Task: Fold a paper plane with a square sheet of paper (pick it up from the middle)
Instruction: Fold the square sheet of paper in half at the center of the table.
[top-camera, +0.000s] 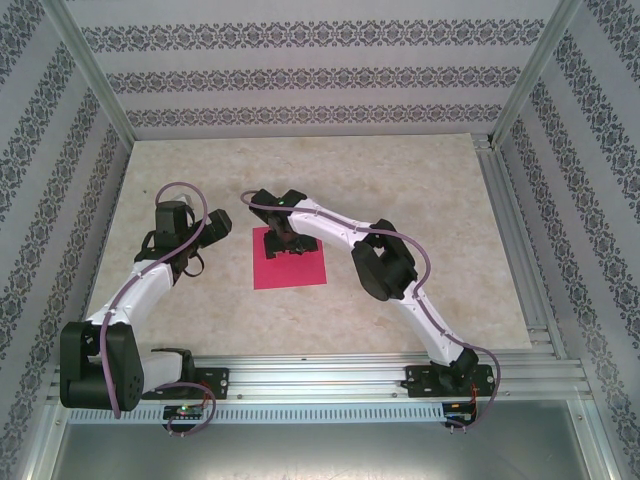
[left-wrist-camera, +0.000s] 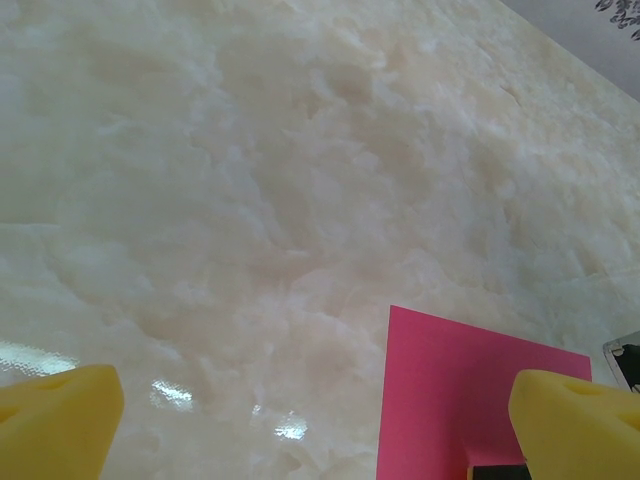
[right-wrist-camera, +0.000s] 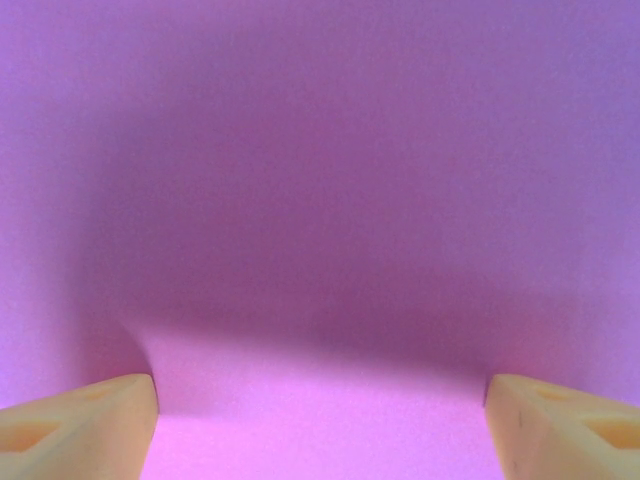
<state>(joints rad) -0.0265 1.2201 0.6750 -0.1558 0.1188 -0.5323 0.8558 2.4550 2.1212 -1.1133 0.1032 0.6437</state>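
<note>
Bright, even light — glare on the table (left-wrist-camera: 170, 395), soft shadow across the paper (right-wrist-camera: 320, 200).

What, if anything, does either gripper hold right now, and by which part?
Nothing is held. The right gripper stands open over the square sheet of paper; the left gripper is open beside it.
</note>
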